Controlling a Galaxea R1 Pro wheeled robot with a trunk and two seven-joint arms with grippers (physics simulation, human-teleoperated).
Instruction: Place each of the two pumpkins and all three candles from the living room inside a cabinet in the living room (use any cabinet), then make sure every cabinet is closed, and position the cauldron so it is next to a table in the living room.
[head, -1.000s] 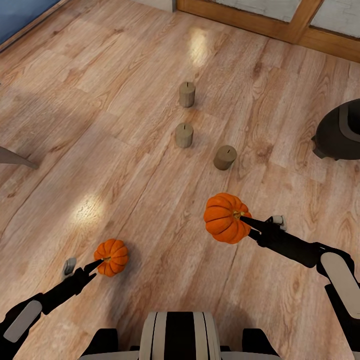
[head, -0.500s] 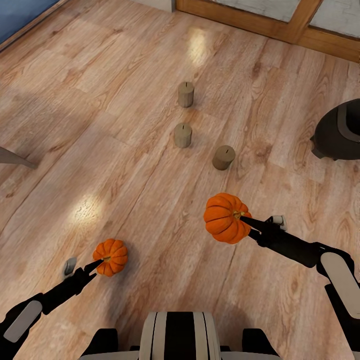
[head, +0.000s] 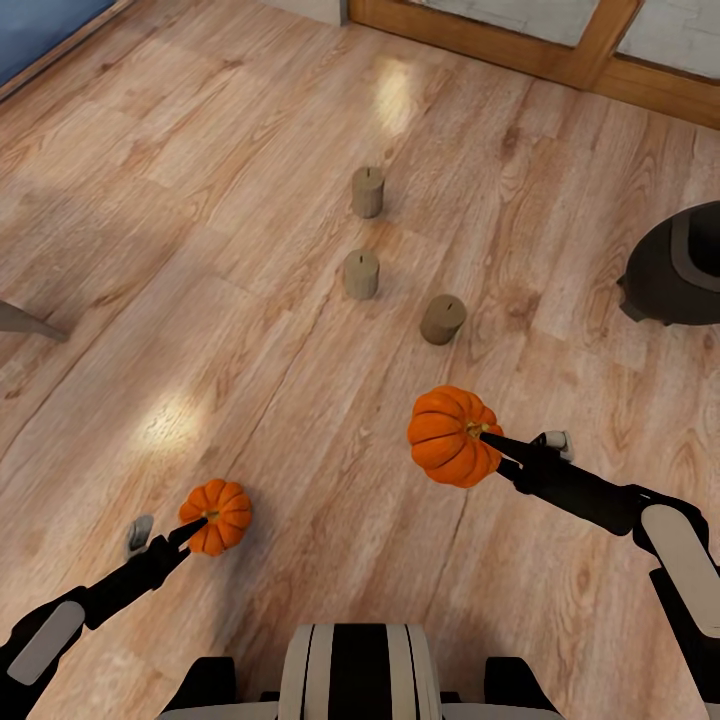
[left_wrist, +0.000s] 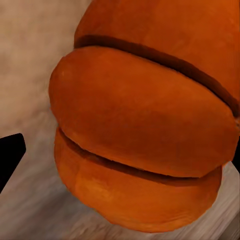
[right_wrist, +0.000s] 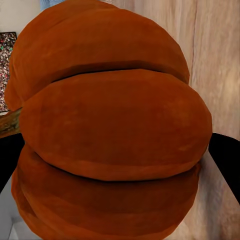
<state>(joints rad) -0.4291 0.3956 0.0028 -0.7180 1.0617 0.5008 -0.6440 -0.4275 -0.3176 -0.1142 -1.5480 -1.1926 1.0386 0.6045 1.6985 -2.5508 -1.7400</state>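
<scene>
**The right end effector holds a pumpkin above the wooden floor**

The larger pumpkin (head: 452, 435) is held in the air by the right end effector (head: 484, 434), whose fingers are closed at the stem side of the fruit. In the right wrist view this pumpkin (right_wrist: 110, 130) is very close to the camera, and a black finger (right_wrist: 227, 160) shows at its side. The right arm (head: 600, 500) reaches from the lower right corner toward the middle, almost straight and low.

The smaller pumpkin (head: 216, 516) rests on the floor by the left end effector (head: 197, 528), which is open at its stem side. In the left wrist view the smaller pumpkin (left_wrist: 145, 130) covers most of the picture, with a dark finger (left_wrist: 10, 155) beside it. The left arm (head: 110, 590) comes from the lower left corner and points up and to the right.

Farther from the robot, three candles stand upright on the floor (head: 250, 300), well apart from the pumpkins: one far candle (head: 367, 192), one middle candle (head: 361, 273) and one near candle (head: 442, 319) that is slightly tilted. The cauldron (head: 672, 265) stands on the floor at the right edge; its inside cannot be seen. A grey leg (head: 30, 322) enters at the left edge. A wooden frame (head: 560, 55) runs along the top.
</scene>
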